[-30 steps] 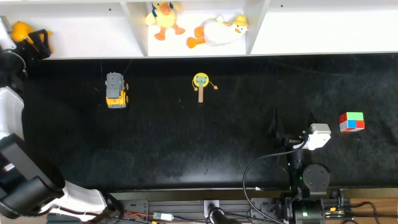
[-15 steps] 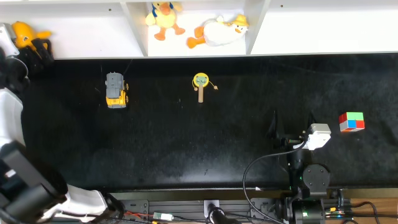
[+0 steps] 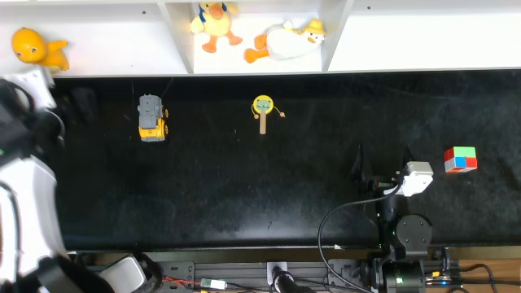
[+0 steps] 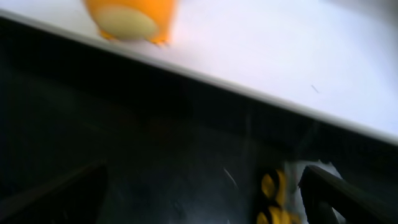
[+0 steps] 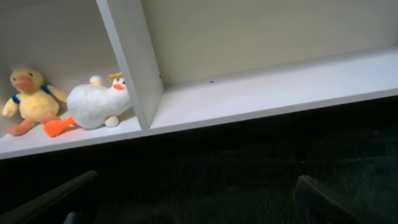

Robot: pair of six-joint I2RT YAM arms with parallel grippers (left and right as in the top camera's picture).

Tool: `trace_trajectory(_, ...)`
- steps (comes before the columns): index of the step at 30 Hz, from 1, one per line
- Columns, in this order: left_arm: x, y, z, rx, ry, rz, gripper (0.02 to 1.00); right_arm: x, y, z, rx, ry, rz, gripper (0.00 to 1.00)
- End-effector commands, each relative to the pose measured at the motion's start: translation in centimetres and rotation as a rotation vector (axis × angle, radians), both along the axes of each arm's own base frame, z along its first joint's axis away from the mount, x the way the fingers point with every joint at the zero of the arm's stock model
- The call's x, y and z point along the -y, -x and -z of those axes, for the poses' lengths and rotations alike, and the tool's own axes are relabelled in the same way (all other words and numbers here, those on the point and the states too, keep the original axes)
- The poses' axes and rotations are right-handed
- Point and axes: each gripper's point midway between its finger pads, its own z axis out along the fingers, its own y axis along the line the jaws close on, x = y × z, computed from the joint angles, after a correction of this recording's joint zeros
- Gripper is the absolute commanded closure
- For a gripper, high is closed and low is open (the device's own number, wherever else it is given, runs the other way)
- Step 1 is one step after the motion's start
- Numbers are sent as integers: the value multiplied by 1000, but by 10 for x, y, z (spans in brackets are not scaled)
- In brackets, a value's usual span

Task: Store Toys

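Along the table's far edge: white shelf (image 3: pixel 423 37), split by upright dividers into compartments.

Item 1. Orange figure (image 3: pixel 32 46). Left compartment, set on the shelf floor close to the front lip.

Item 2. Yellow duck (image 3: pixel 214 23). Plush, middle compartment, sitting upright with orange feet forward.

Item 3. White duck (image 3: pixel 286 41). Plush, same compartment, lying on its side just beside the yellow duck, with orange feet pointing toward it.

Item 4. Truck (image 3: pixel 151 118). Grey and yellow, on the black table (image 3: pixel 244 195), left of centre and near the shelf.

Item 5. Rattle (image 3: pixel 263 111). Round yellow-green head on a wooden handle, flat on the table at mid-width. The handle points toward the arms. Well apart from the truck.

Item 6. Cube (image 3: pixel 460 159). Multi-coloured, on the table's right end, well apart from all the other toys.

Item 7. Left hand (image 4: pixel 199 208). Fingers spread wide with nothing between them. Placed over the table's left end, just short of the shelf lip. The orange figure is ahead of it on the shelf, and part of the truck lies near one finger.

Item 8. Right hand (image 3: pixel 381 165). Fingers wide and holding nothing. Placed over the right-centre of the table, close to its arm's base, facing the shelf. The cube sits to its right, not touching.
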Motion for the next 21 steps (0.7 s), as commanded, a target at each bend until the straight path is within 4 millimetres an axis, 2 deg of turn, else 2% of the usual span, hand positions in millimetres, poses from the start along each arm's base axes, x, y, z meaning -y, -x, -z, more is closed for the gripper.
trace_trajectory(1,61,32,18,-16,4,93,23,-1,0,3,2,3,-4,7)
trace_trajectory(5,96,43,36,-101,-18,167,20,-1,0,3,2,3,-4,7)
trace_trajectory(9,118,52,47,-174,-59,223,20,-1,0,3,2,3,-5,5)
trace_trajectory(15,124,59,54,-211,-81,273,20,-1,0,3,2,3,-5,5)
trace_trajectory(21,127,51,60,-213,-87,291,20,-1,0,3,2,3,-4,7)
